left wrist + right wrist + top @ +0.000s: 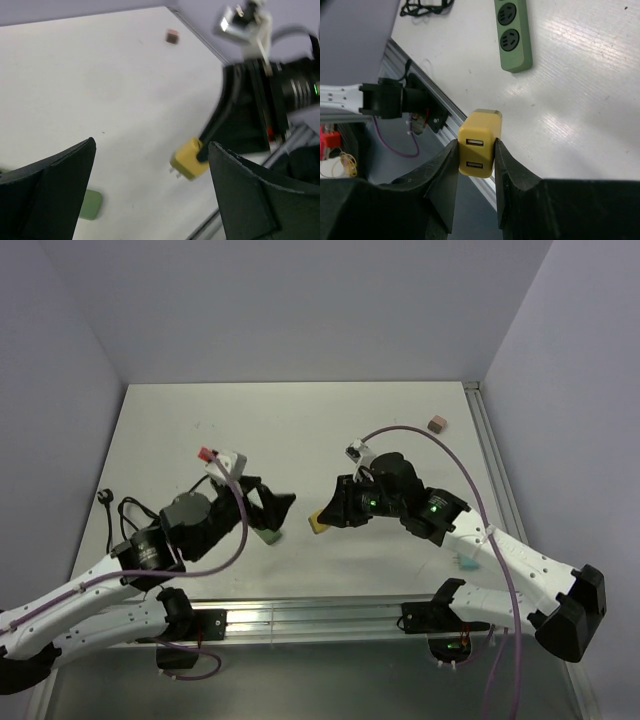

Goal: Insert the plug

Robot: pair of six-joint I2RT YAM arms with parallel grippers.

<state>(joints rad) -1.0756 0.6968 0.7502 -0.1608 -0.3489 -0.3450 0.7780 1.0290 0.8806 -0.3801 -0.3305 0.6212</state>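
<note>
A yellow USB charger plug (pixel 479 145) is clamped between my right gripper's (pixel 476 150) fingers, its two USB ports facing the camera. In the top view that gripper (pixel 330 515) holds the plug (pixel 320 524) well above the table. A green power strip (pixel 512 32) lies flat on the table beyond the plug; only its end (pixel 268 536) shows in the top view, below my left gripper (pixel 278 504). My left gripper (pixel 152 150) is wide open and empty, hovering above the strip's end (pixel 90 205), with the plug's prongs (pixel 189 158) pointing toward it.
A small brown cube (pixel 436 425) sits at the far right of the table, also in the left wrist view (pixel 172 36). A black cable (pixel 105 500) lies at the left edge. A metal rail (pixel 320 615) runs along the table's front edge.
</note>
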